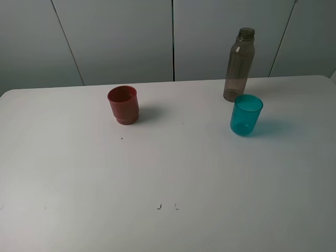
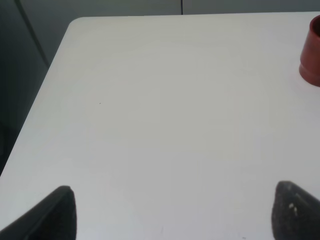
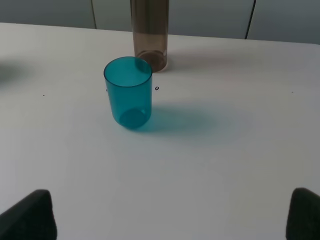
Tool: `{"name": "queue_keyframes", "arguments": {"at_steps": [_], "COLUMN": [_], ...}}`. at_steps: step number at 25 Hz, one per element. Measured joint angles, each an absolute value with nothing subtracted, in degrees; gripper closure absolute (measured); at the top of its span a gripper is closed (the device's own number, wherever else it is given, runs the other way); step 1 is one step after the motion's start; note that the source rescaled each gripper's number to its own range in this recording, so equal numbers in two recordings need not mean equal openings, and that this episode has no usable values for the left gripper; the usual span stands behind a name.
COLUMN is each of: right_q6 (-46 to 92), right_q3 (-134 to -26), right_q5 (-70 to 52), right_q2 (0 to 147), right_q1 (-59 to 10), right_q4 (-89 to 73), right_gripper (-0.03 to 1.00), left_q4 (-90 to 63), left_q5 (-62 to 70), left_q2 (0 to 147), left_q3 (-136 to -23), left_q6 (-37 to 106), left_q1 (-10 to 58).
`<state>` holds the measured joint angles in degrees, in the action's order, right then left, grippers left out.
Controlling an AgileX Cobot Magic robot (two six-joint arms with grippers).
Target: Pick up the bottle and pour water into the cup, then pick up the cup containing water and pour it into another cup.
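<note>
The smoky grey bottle (image 1: 240, 65) stands uncapped at the back right of the white table (image 1: 168, 173); its lower body (image 3: 150, 32) shows in the right wrist view. Just in front of it stands the teal cup (image 1: 246, 115), upright (image 3: 128, 92). The red-brown cup (image 1: 124, 105) stands upright at the back left, and its edge (image 2: 312, 50) shows in the left wrist view. Neither arm appears in the exterior high view. My left gripper (image 2: 172, 212) is open over bare table. My right gripper (image 3: 170, 215) is open, well short of the teal cup, nothing between its fingers.
Grey wall panels (image 1: 173, 37) rise behind the table's far edge. Small dark specks (image 1: 159, 206) mark the tabletop near the front. The table's left edge (image 2: 45, 95) drops off to a dark floor in the left wrist view.
</note>
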<state>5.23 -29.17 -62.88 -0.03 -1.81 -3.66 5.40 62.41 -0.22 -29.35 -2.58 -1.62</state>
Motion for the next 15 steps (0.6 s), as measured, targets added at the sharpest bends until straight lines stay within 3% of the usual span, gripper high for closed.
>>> {"name": "queue_keyframes", "arguments": {"at_steps": [15], "right_q6": [5.2], "right_q3": [-29.2], "right_q5": [-62.9], "right_q2": [0.0], "right_q1": [-1.8], "right_q4": [-3.7], "right_gripper": [-0.03], "left_q4": [5.4], "left_q5": [62.4], "left_q2": [-0.2], "left_q3": [-29.4], "left_q6": [-2.7], "left_q1": [-1.6]}}
